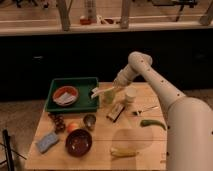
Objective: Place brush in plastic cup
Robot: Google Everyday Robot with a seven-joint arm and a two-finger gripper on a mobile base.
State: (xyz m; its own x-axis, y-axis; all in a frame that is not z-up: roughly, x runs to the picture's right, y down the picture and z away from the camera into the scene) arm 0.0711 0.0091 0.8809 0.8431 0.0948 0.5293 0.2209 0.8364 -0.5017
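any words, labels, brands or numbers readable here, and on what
None: no word, label, brand or number can be read on anything here.
The plastic cup and green tray: no markings show.
The gripper is just above the plastic cup, at the brush; neither shows lettering.

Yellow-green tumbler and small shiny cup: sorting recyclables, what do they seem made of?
The yellow-green tumbler looks like translucent plastic, pale and see-through. The small shiny cup seems polished metal, judging by grey glints. The gripper is just above the tumbler.
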